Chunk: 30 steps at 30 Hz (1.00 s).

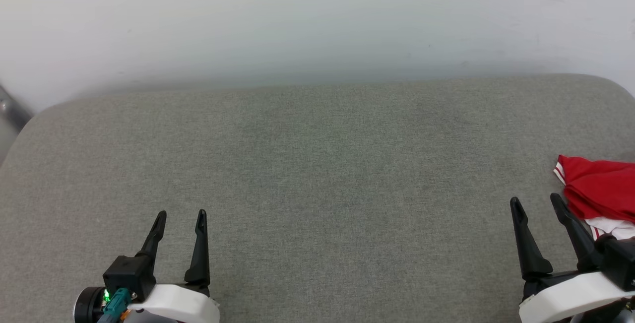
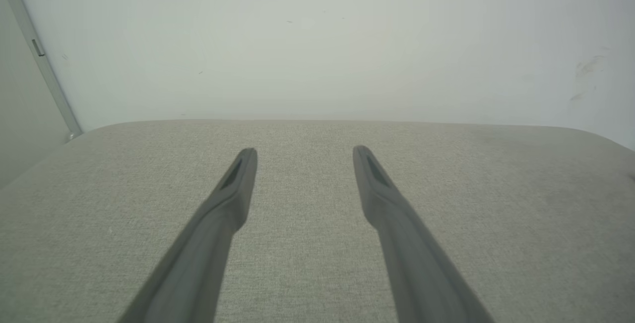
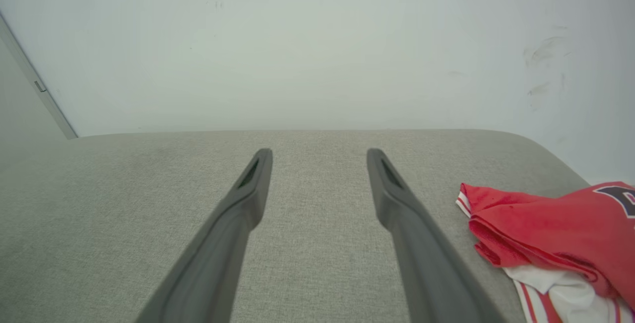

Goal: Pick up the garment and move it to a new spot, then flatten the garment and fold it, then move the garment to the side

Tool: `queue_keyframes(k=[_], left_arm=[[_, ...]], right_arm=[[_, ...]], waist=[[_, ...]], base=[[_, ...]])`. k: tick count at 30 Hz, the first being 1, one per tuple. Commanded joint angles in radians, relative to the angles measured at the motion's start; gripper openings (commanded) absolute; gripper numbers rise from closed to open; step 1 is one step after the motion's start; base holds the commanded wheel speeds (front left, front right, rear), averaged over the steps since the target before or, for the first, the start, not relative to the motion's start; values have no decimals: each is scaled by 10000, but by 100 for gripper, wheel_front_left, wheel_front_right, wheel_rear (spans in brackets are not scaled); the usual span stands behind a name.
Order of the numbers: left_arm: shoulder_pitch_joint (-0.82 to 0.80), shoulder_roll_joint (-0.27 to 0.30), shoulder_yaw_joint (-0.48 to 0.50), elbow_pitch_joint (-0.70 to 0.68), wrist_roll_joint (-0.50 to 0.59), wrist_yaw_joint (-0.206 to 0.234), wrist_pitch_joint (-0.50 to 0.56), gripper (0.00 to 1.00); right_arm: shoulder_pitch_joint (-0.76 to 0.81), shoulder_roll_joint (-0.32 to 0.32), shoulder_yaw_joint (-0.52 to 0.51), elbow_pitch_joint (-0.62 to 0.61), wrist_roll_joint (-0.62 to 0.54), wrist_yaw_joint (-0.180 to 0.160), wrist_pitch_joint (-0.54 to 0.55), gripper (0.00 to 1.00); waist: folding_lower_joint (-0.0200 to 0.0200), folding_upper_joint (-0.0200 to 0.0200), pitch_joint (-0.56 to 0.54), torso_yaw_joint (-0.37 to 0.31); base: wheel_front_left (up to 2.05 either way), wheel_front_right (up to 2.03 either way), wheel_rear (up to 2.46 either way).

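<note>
Currently the garment (image 1: 598, 184), red with white, red-striped parts, lies crumpled at the right edge of the head view. It rests on the grey fabric-covered surface (image 1: 317, 189), just beside the right end effector (image 1: 536, 200).

End effector state:
- Right end effector: fingers apart, nothing between them, not gripping the garment.
- Left end effector (image 1: 181, 214), lower left of the head view: fingers apart, empty, well apart from the garment.

Handling, as a judgement: the cloth appears light, soft and limp. It will likely sag and drape when lifted and give no resistance to the fingers. A pinch on a bunched fold is likely to gather several layers at once. The nearest reachable hold is probably the red fold with the striped trim (image 3: 464, 204), at the left end of the heap in the right wrist view. Seams and trim should offer a firmer pinch than plain cloth.

Limits of observation:
- The garment is cut off by the right frame edge in both the head view and the right wrist view, so its full extent cannot be told.
- Collar and hem cannot be identified within the heap.
- A dark print (image 3: 622, 196) is cut off and unreadable.
- The right arm overlaps part of the white cloth (image 3: 570, 293) in the head view.
</note>
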Motion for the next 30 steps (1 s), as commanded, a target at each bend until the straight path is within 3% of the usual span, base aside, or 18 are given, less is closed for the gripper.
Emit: queue_keyframes(k=[1, 12, 13, 16, 30], left_arm=[[-112, -15, 34, -11, 68, -50, -67, 100], [-144, -70, 175, -28, 128, -152, -67, 100], [-45, -61, 160, -14, 86, -148, -1, 0], [93, -156, 115, 210, 40, -158, 39, 0], [-137, -503, 701, 440, -2295, -634, 674, 0]], right_arm=[[-96, 46, 4, 4, -22, -3, -21, 100], [-156, 41, 37, 73, -95, -3, -47, 100], [-34, 21, 37, 64, -40, 0, -40, 0], [70, 43, 68, 319, 4, 0, -38, 0], [-332, 55, 27, 982, 2770, 0, 52, 0]], waist=[[0, 0, 17, 1], [0, 0, 81, -22], [0, 0, 83, -22], [0, 0, 86, -22], [0, 0, 61, 24]], base=[[0, 0, 0], [0, 0, 0], [0, 0, 0], [0, 0, 0], [0, 0, 0]])
